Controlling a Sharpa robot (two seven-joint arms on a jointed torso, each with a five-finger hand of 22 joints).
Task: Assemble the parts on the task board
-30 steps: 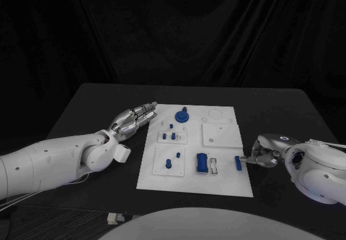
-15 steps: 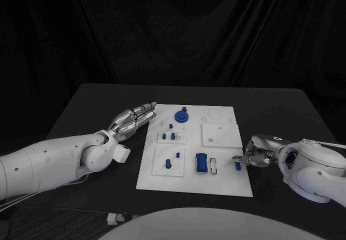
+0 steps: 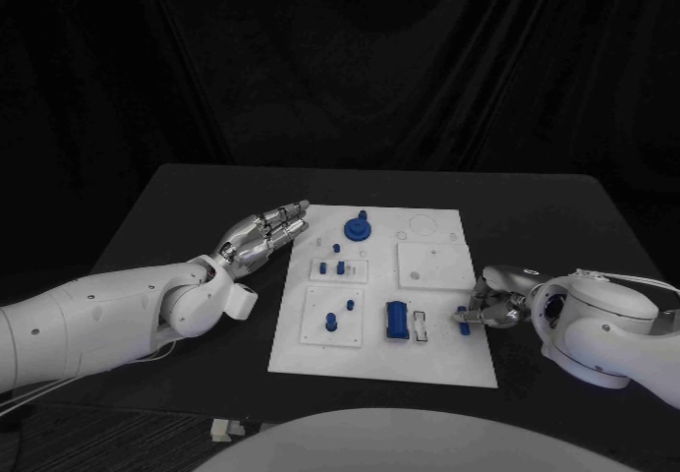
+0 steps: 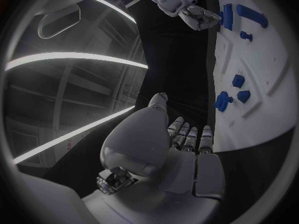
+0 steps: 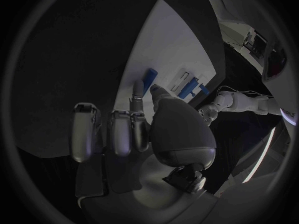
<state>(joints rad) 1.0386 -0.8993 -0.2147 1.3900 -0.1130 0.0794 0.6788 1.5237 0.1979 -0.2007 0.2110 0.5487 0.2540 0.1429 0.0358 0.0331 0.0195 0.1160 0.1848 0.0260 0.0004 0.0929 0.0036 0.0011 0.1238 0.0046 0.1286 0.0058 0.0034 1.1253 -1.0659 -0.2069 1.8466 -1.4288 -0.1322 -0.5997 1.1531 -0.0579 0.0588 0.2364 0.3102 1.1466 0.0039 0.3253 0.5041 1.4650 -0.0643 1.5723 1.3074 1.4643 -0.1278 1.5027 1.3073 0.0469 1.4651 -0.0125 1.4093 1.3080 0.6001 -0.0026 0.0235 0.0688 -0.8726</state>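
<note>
On the black table [image 3: 185, 197], I am watching the white rectangular task board [image 3: 439, 265] lying between both hands; my left hand [image 3: 262, 236] is hovering with fingers straight and together, my right hand [image 3: 499, 303] reaching around the small blue bar-shaped part [image 3: 468, 321].

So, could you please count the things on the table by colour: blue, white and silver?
Blue parts: 9
White task board: 1
Silver hands: 2 (left hand, right hand)
Total: 12
</note>
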